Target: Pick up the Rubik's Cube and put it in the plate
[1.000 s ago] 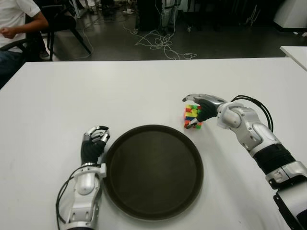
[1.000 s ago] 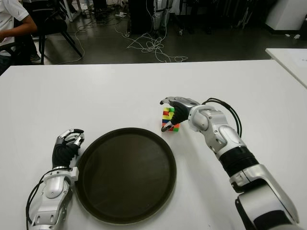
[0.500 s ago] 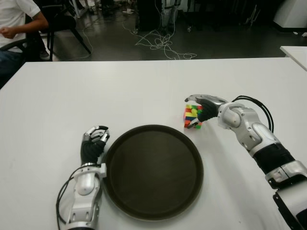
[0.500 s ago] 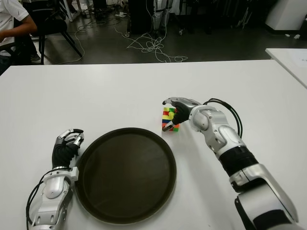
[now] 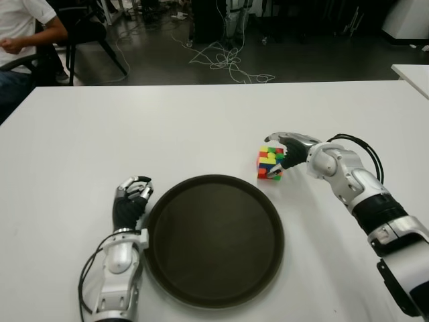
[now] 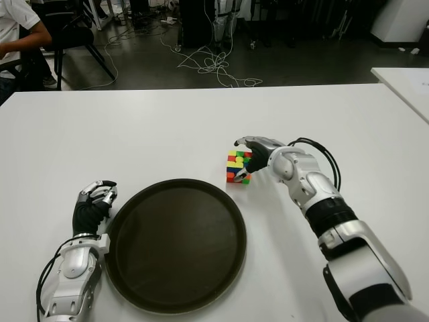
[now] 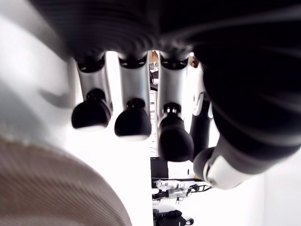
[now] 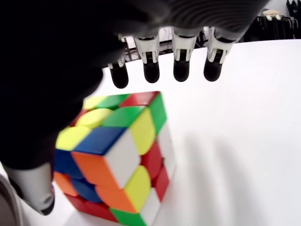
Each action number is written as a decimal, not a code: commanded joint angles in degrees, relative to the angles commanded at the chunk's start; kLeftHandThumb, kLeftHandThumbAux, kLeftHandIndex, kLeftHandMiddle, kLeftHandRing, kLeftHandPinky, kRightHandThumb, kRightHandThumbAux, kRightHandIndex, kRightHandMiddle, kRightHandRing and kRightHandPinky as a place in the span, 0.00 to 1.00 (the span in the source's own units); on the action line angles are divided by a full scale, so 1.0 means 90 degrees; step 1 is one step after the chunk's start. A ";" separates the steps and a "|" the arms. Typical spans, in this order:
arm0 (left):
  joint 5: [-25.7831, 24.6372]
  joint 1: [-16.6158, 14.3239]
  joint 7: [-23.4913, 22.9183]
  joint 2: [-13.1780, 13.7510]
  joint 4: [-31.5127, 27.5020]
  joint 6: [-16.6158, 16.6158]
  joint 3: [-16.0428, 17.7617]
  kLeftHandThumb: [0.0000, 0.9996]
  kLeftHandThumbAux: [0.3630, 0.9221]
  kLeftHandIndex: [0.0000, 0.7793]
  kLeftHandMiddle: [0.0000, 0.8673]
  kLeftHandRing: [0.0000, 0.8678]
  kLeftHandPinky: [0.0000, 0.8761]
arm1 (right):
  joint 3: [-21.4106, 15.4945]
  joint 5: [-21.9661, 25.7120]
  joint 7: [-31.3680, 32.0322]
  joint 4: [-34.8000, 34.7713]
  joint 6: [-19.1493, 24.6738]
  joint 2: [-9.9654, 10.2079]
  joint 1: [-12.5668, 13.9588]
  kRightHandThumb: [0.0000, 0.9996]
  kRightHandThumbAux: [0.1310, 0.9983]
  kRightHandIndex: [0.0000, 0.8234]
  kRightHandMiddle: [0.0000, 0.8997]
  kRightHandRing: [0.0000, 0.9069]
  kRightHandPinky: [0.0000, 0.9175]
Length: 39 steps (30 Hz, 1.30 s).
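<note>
Right hand (image 5: 289, 146): black palm, silver-grey finger segments, black rounded fingertips (image 8: 181, 70). Forearm: silver shells, black ribbed wrist section, black cable loop.
Left hand (image 5: 131, 199): same finish, black cable alongside forearm.

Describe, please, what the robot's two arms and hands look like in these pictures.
Both arms have glossy silver-white shells with black joint segments. The right hand has a dark palm and silver fingers tipped with rounded black pads; black cables loop out beside its forearm. The left hand has the same dark palm and silver, black-tipped fingers, with a thin black cable curving along its forearm.
</note>
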 joint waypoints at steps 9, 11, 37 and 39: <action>-0.0002 0.0020 0.0009 -0.0011 -0.0074 0.0080 -0.0006 0.71 0.61 0.57 0.93 0.96 0.93 | 0.0072 -0.0023 -0.0278 0.0544 -0.0171 0.0102 -0.0213 0.00 0.56 0.00 0.00 0.00 0.00; -0.0010 0.0026 0.0011 -0.0018 -0.0089 0.0084 -0.0005 0.71 0.61 0.57 0.93 0.96 0.93 | 0.0086 -0.0023 -0.0314 0.0628 -0.0192 0.0121 -0.0255 0.00 0.57 0.00 0.00 0.00 0.00; -0.0071 0.0031 0.0053 -0.0106 -0.0079 -0.0014 0.0036 0.71 0.61 0.57 0.94 0.96 0.94 | 0.0174 0.0001 -0.0379 0.1019 -0.0317 0.0260 -0.0476 0.00 0.60 0.00 0.00 0.00 0.00; -0.0089 0.0034 0.0061 -0.0123 -0.0095 0.0008 0.0045 0.71 0.61 0.57 0.94 0.96 0.94 | 0.0183 -0.0009 -0.0398 0.1039 -0.0331 0.0270 -0.0480 0.00 0.60 0.00 0.00 0.00 0.00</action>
